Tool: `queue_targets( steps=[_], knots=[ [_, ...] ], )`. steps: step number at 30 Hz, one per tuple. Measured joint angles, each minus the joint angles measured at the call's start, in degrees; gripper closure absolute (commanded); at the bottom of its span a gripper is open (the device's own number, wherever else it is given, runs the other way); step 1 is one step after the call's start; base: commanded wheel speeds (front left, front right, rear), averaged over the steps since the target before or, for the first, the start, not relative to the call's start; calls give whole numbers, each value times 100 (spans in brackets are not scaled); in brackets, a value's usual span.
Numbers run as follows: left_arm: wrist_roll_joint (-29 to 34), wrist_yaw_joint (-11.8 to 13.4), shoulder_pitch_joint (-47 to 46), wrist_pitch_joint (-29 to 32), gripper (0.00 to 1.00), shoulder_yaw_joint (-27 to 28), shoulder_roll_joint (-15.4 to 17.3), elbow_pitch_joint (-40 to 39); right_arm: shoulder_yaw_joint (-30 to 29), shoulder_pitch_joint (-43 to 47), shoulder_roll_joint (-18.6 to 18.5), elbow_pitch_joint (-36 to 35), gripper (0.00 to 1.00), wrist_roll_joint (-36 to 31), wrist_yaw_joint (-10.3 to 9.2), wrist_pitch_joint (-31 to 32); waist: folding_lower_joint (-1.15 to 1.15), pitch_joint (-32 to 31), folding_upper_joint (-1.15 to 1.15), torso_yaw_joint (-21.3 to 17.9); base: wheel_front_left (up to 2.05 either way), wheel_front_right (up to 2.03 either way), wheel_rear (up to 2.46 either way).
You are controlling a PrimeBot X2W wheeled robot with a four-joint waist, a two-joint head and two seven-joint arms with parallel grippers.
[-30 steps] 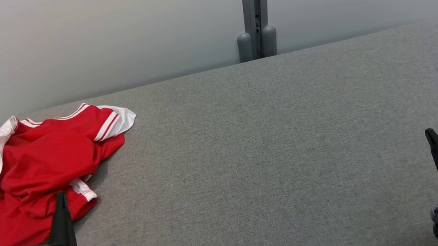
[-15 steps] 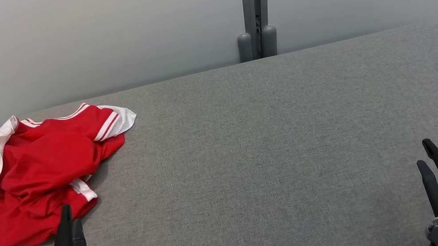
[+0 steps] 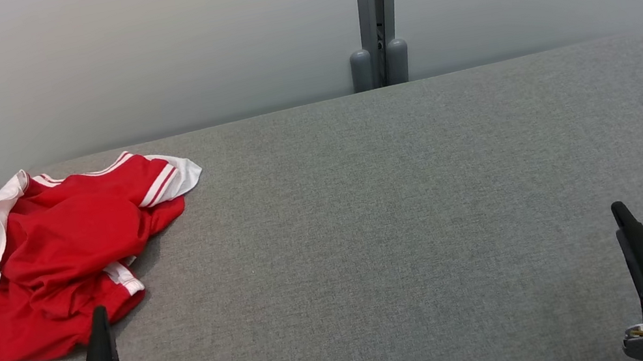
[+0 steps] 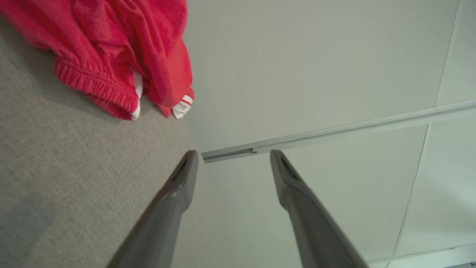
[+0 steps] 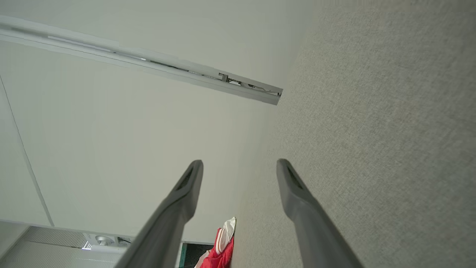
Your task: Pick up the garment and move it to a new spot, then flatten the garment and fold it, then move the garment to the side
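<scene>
The grey fabric table [image 3: 379, 210] carries nearest the left gripper [image 3: 98, 319] and right gripper [image 3: 623, 220], both empty with fingers spread apart. Further away at the left lies the crumpled red jersey [image 3: 56, 253]. Its long axis runs near-left to far-right, and its white-trimmed sleeve [image 3: 175, 176] points far-right.

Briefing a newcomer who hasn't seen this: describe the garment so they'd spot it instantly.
Start at the wide grey fabric-covered table before the pale wall. At its left end, just beyond the left tool, lies the garment in a crumpled heap. It is bright red with white striped trim, against plain grey all around.
</scene>
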Motion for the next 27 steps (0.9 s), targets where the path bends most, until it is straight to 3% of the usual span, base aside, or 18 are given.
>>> queue_targets(
  steps=[12, 27],
  knots=[
    [1690, 0, 132, -285, 0, -32, -8, -182, 229, 147, -35, -282, 0, -2143, 1, -266, 0, -23, 0, 13, 0, 0, 0],
    [3331, 0, 331, -595, 0, -91, 129, -156, 336, 289, -34, -337, 0, -3723, 1, -573, 0, -84, 0, 50, 0, 0, 0]
  ],
)
